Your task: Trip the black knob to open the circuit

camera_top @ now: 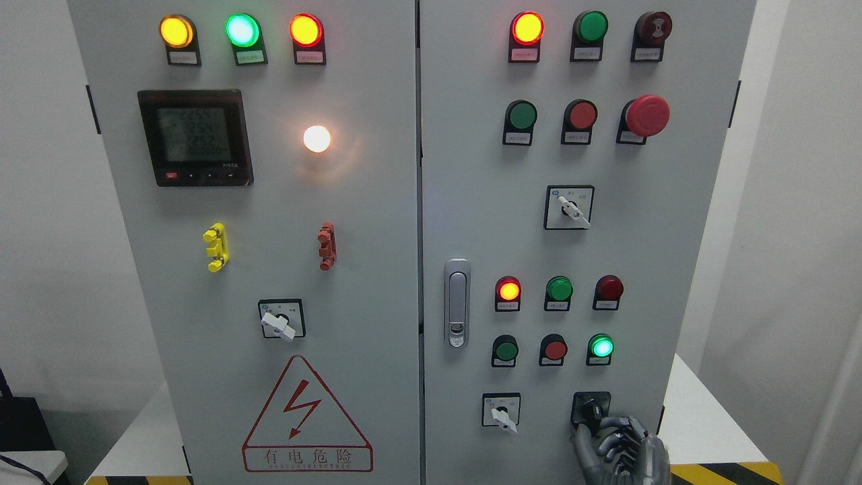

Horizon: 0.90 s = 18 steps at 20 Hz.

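Observation:
The black knob (591, 407) sits on a black square plate at the bottom right of the right cabinet door (471, 168), below a lit green lamp (601, 347). My right hand (619, 444) comes up from the bottom edge, just below and right of the knob. Its dark metal fingers (623, 434) are curled, with the topmost fingertips at the knob's lower edge. The knob's upper part shows above the hand. I cannot tell whether the fingers touch it. My left arm is out of view.
A white-handled selector switch (502, 414) is left of the knob. A door latch (456, 303) is on the door's left edge. Rows of lamps and buttons, a red emergency stop (648, 114) and another selector (571, 209) are above. The left door has a meter (195, 138) and a warning triangle (306, 417).

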Available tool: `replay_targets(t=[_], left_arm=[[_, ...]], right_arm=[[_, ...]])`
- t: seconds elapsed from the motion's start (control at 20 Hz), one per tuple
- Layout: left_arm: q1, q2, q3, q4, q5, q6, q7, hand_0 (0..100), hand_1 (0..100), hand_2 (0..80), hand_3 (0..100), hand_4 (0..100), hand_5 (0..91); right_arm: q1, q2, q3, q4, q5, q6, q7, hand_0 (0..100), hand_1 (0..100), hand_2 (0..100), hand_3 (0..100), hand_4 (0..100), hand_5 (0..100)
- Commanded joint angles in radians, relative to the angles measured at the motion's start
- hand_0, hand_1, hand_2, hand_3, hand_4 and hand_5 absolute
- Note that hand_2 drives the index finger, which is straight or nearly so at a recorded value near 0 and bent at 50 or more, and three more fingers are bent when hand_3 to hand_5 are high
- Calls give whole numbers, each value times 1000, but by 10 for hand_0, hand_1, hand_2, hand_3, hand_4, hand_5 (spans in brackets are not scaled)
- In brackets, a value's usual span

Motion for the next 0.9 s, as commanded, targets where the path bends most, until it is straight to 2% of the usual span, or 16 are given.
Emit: replay_targets(t=[0.0, 0.35, 0.7, 0.85], left_arm=[[-8, 0, 0, 0, -32, 0, 1, 120, 389, 0, 0, 0, 0], [-8, 0, 0, 0, -34, 0, 1, 120, 389, 0, 0, 0, 0], [-8, 0, 0, 0, -34, 0, 1, 120, 389, 0, 0, 0, 0], [-8, 0, 0, 0, -32, 0, 1, 120, 389, 0, 0, 0, 0]], right_arm=[[3, -3, 0, -6, 0, -5, 0, 480, 825, 526, 854, 902, 971], [3, -3, 0, -6, -2, -21, 3, 488, 823, 523, 856, 906, 971], [9, -5, 0, -6, -3, -24, 6, 345, 794, 533, 866, 919, 971], [10, -5, 0, -6, -3, -24, 6, 324, 792, 535, 867, 919, 971]])
